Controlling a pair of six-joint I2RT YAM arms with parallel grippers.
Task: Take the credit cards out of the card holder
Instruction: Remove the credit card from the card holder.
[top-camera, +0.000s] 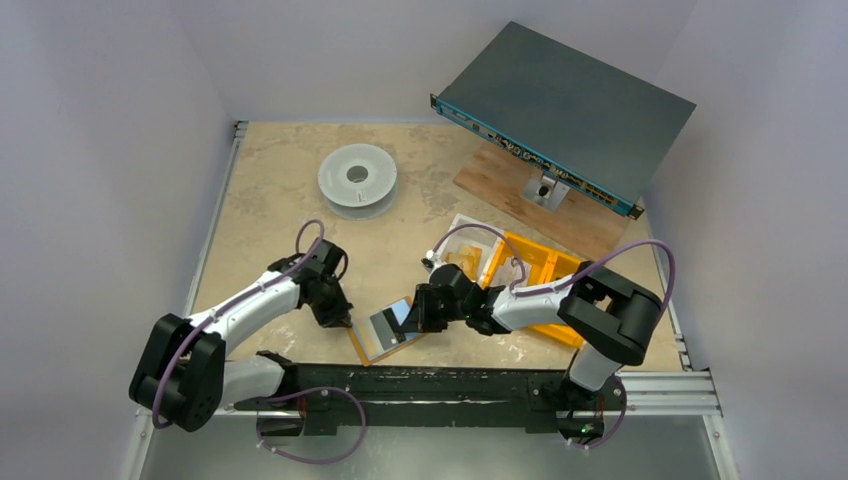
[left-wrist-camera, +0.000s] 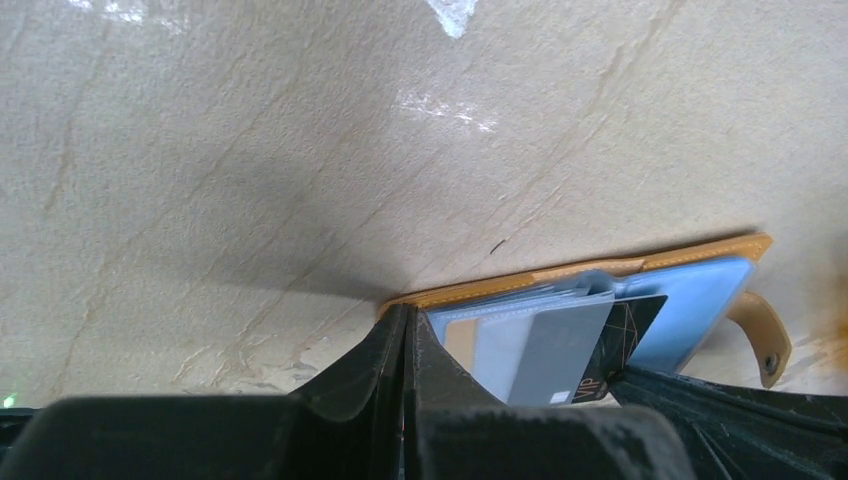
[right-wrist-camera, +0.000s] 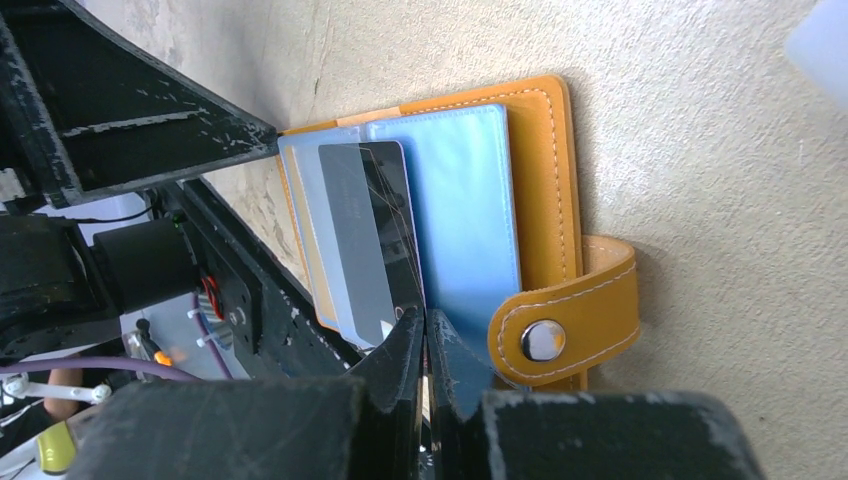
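The mustard-orange card holder (top-camera: 362, 349) lies open on the table between the arms. Its blue sleeves (right-wrist-camera: 465, 210) are fanned out, and its strap tab with the snap (right-wrist-camera: 560, 325) sticks out on one side. A black VIP card (left-wrist-camera: 622, 325) sticks partly out of the sleeves. My right gripper (right-wrist-camera: 425, 318) is shut at the edge of the black card, which runs in between its fingertips. My left gripper (left-wrist-camera: 405, 318) is shut, and its tips rest on the holder's corner (left-wrist-camera: 420, 298). Both grippers show in the top view, left (top-camera: 340, 318) and right (top-camera: 414, 318).
An orange plastic bin (top-camera: 540, 268) stands right behind the right arm. A white spool (top-camera: 357, 178) sits at the back left. A grey rack unit (top-camera: 565, 100) rests tilted on a wooden board (top-camera: 500, 178) at the back right. The black rail (top-camera: 430, 385) runs along the near edge.
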